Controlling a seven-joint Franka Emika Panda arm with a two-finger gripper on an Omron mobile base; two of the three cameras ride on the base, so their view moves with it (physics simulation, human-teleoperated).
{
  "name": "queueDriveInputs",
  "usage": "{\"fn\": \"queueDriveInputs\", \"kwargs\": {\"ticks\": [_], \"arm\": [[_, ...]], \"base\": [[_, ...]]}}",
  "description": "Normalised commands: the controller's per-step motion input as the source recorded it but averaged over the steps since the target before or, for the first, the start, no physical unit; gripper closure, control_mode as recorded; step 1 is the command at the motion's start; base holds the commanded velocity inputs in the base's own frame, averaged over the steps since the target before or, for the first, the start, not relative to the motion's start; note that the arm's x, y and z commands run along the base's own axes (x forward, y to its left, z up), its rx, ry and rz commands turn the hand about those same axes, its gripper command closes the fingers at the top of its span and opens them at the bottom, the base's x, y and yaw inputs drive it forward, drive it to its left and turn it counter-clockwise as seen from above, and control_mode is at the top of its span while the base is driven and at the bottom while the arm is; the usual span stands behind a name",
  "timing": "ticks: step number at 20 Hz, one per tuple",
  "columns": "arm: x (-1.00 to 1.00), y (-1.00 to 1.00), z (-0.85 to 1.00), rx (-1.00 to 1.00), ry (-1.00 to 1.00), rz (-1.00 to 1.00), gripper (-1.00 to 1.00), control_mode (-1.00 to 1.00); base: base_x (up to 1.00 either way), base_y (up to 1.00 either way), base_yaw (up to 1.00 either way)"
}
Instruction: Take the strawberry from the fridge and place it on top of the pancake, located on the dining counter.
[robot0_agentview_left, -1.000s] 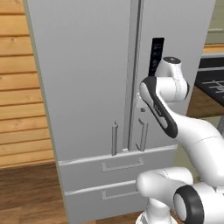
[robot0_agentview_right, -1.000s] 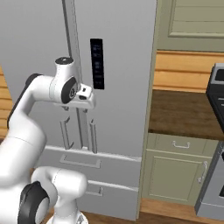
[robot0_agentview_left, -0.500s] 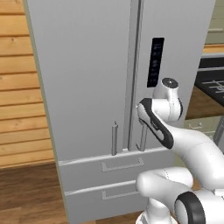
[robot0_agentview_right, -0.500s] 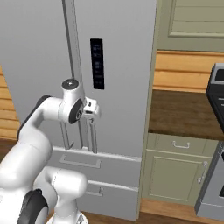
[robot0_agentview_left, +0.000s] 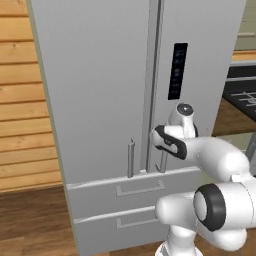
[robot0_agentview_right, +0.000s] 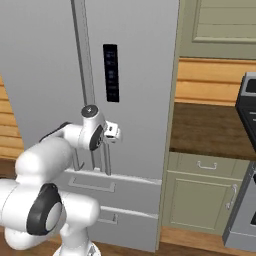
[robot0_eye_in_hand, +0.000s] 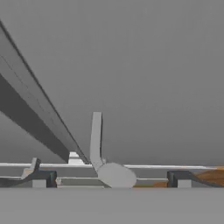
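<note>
Fridge (robot0_agentview_left: 100, 90) doors are shut, so the strawberry presumably sits inside, unseen. Over the last second the arm has dropped from display-panel (robot0_agentview_right: 110, 72) height to the top of the right door's bar handle (robot0_agentview_right: 106, 159). Pincer (robot0_agentview_right: 116, 133), jaws spread wide and holding nothing, now faces that handle. Judgement: door opening is the step in hand.

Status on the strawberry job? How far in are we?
Early. Done: nothing visible yet; the fridge doors are shut. In hand: the open, empty gripper sits in front of the right door's bar handle, apparently lining up to pull. Left: open the door, grab the strawberry, carry it to the pancake on the dining counter.
</note>
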Motion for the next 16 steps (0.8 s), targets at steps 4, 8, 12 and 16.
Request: {"fn": "queueDriveInputs", "kwargs": {"ticks": [4, 8, 12, 16], "arm": [[0.51, -0.08, -0.46, -0.01, 0.00, -0.01, -1.00, -1.00], [0.25, 0.00, -0.34, 0.00, 0.00, 0.00, -1.00, -1.00], [-0.08, -0.02, -0.29, 0.00, 0.00, 0.00, 1.00, -1.00], [-0.22, -0.15, -0.19, 0.02, 0.00, 0.00, 1.00, -1.00]], "base": [[0.00, 0.00, 0.00], [0.00, 0.00, 0.00], [0.00, 0.00, 0.00], [0.00, 0.00, 0.00]]}}
